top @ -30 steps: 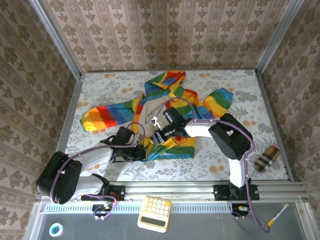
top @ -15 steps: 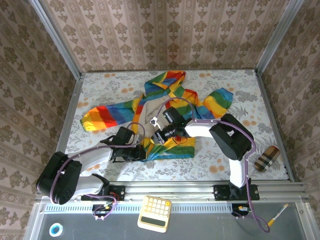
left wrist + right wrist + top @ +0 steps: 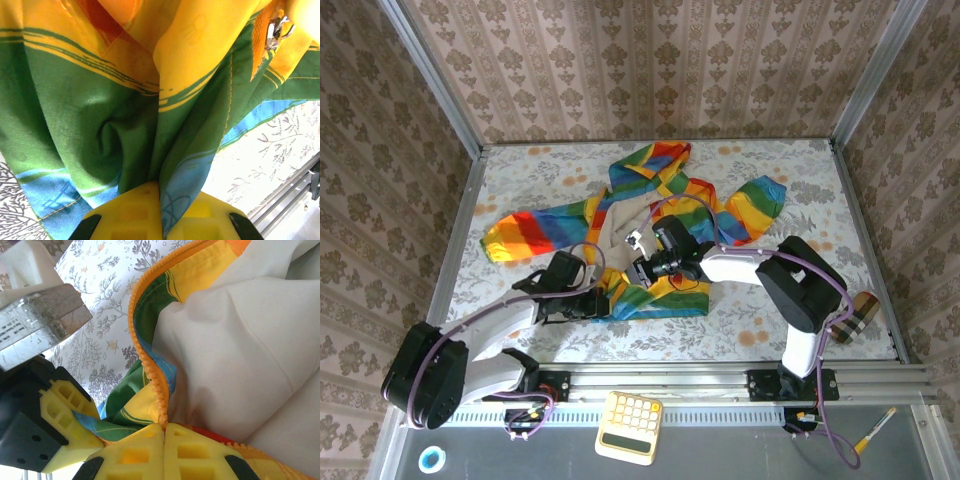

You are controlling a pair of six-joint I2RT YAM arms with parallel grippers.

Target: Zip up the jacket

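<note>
— Seen from above, how far along is it?
— Barely begun, I'd say. The jacket [image 3: 620, 205] lies spread on the surface [image 3: 760, 170] with its front open and the beige lining [image 3: 612, 230] facing up. The left fingers [image 3: 601, 303] and right fingers [image 3: 640, 271] sit near each other at its near hem.

— And the left wrist view?
— The left fingers [image 3: 130, 212] are pressed together, pinching a fold of green and blue cloth. Beyond them, up to the right, hangs a metal piece [image 3: 274, 30], maybe the slider.

— The right wrist view?
— The right fingers [image 3: 195, 450] are clamped on the orange zipper [image 3: 145, 360] edge. Its teeth run away from them, with nothing meshed into them.

— So what's left?
— Pulling up, it seems: the two sides are already joined at the bottom.
</note>
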